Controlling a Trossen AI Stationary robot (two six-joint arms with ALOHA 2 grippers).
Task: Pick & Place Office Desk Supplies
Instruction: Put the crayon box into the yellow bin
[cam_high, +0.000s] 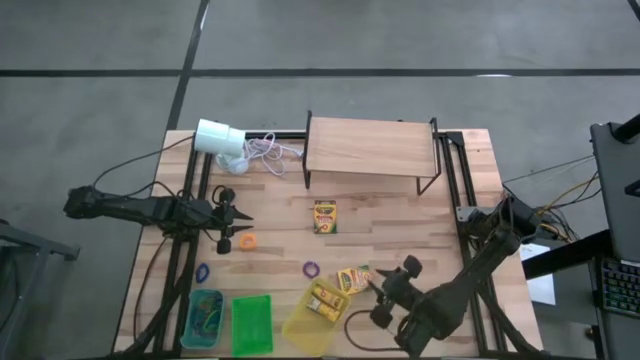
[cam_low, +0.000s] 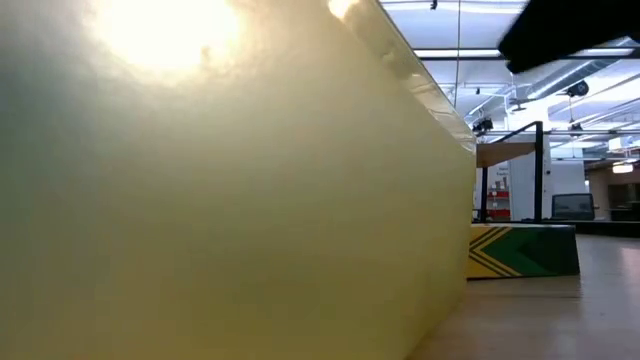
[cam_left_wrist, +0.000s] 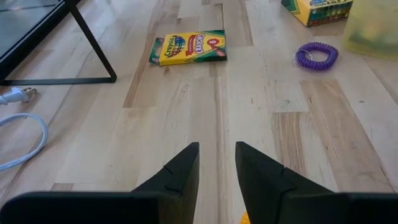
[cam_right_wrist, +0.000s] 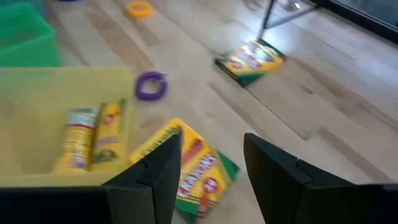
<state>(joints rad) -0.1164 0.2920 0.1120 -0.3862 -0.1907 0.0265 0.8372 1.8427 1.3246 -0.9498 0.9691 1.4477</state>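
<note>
One crayon box (cam_high: 325, 215) lies flat at the table's middle. A second crayon box (cam_high: 353, 278) (cam_right_wrist: 199, 169) lies beside the yellow bin (cam_high: 300, 330), and the bin holds more crayon boxes (cam_right_wrist: 93, 137). On the wood lie a purple band (cam_high: 311, 268), an orange band (cam_high: 246, 241) and a blue band (cam_high: 203, 271). My right gripper (cam_high: 385, 290) (cam_right_wrist: 211, 158) hovers part open near the second box, well above the table, and touches nothing. My left gripper (cam_high: 238, 215) (cam_left_wrist: 217, 152) waits at the table's left, its fingers a little apart with nothing between them.
A green bin (cam_high: 252, 322) and a blue bin (cam_high: 205, 315) stand left of the yellow bin at the near edge. A wooden shelf (cam_high: 370, 147) stands at the far side, with a white cylinder (cam_high: 218, 137) and its cord beside it. The yellow bin's wall (cam_low: 220, 200) blocks most of the low view.
</note>
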